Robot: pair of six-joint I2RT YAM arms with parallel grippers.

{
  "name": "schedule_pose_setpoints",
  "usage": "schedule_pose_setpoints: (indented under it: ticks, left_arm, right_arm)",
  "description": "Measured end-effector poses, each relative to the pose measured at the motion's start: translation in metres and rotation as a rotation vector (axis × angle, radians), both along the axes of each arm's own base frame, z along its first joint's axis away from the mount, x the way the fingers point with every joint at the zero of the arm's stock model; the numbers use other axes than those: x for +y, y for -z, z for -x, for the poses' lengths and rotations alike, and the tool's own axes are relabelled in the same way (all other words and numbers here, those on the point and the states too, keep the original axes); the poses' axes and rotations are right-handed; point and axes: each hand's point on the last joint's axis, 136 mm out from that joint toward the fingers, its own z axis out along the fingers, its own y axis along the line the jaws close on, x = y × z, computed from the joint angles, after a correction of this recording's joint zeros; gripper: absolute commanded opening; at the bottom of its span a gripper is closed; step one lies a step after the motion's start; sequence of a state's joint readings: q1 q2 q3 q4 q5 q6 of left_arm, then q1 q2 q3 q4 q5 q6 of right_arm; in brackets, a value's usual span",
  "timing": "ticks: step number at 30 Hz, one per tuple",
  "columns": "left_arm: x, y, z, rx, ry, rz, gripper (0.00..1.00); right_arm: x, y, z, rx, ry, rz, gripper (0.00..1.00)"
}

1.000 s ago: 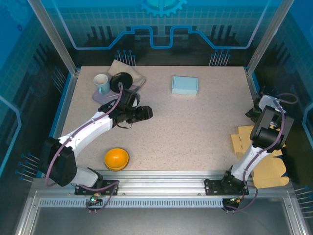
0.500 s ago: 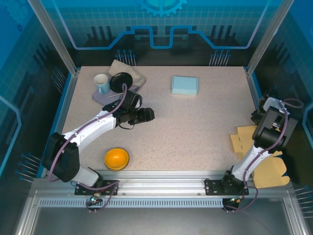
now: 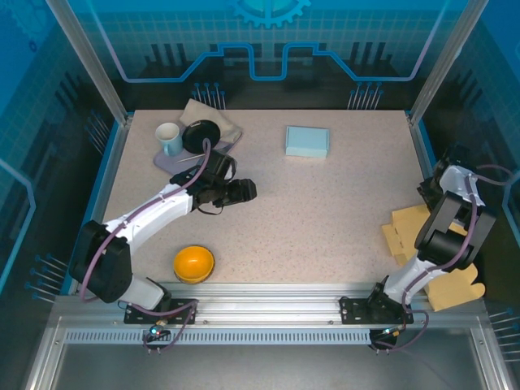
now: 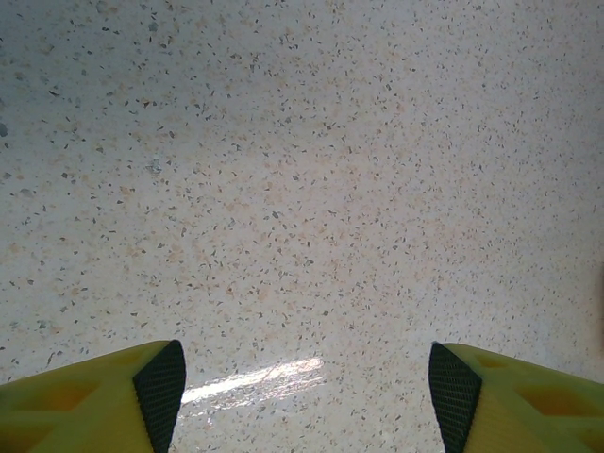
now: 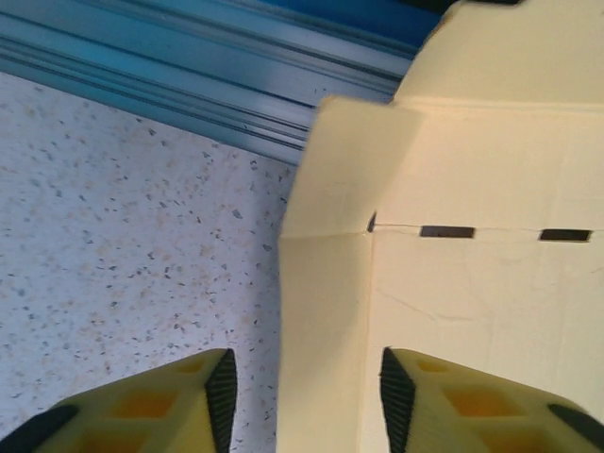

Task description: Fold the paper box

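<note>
top external: the paper box (image 3: 402,234), a flat tan sheet not yet folded, lies at the right edge of the table (image 3: 341,219), part of it on the speckled top and part hanging past the rim toward the near corner. the right arm (image 3: 445,236) stands over the sheet's middle and hides how the two parts join. its wrist at the rim is too dark to read the claw. the left gripper (image 3: 246,190) hangs over bare surface left of centre. behind it, a cup (image 3: 168,138) and a black round thing (image 3: 201,134) crowd onto a cloth (image 3: 218,120) in the far left corner, and the cloth's outline under them is hard to follow. a pale blue box (image 3: 307,141) sits alone at the far middle and an orange bowl (image 3: 194,263) near the front rail. the centre and right of the top lie open between the arms.

left wrist: the left gripper's yellow fingers, cut off by the bottom edge, stand wide apart with nothing between them, above bare table with a streak of glare.

right wrist: the right gripper (image 5: 302,396) has its jaws part-way apart, astride the sheet's left edge. one finger is over the table and the other over the card. a strip of table shows between, and nothing is pinched. the sheet runs off the right and bottom. a blue rail (image 5: 189,85) crosses behind it.
</note>
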State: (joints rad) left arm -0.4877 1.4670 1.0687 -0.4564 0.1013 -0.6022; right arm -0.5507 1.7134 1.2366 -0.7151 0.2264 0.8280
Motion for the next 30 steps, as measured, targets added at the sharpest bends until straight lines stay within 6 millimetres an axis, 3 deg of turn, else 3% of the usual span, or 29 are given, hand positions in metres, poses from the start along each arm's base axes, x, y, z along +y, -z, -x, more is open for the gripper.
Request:
schedule_pose_setpoints:
  ticks: [7, 13, 18, 25, 30]
  left_arm:
    - [0.000, -0.004, 0.001, -0.009, 0.000, 0.005, 0.72]
    - [0.000, -0.004, 0.001, -0.010, 0.003, 0.003, 0.73]
    - [0.000, -0.004, 0.000, -0.012, 0.008, -0.001, 0.73]
    - [-0.001, 0.008, -0.002, 0.016, 0.009, -0.015, 0.73]
    - [-0.002, 0.015, -0.003, 0.033, 0.009, -0.024, 0.73]
  right_arm:
    - [0.002, 0.001, 0.004, 0.030, 0.019, -0.020, 0.56]
    - [-0.008, 0.013, -0.003, 0.134, 0.040, -0.029, 0.57]
    - [-0.004, 0.020, -0.008, 0.212, 0.026, -0.020, 0.57]
    - [0.007, 0.029, -0.015, 0.284, -0.007, -0.009, 0.56]
    - [0.008, 0.042, -0.008, 0.346, -0.011, -0.020, 0.53]
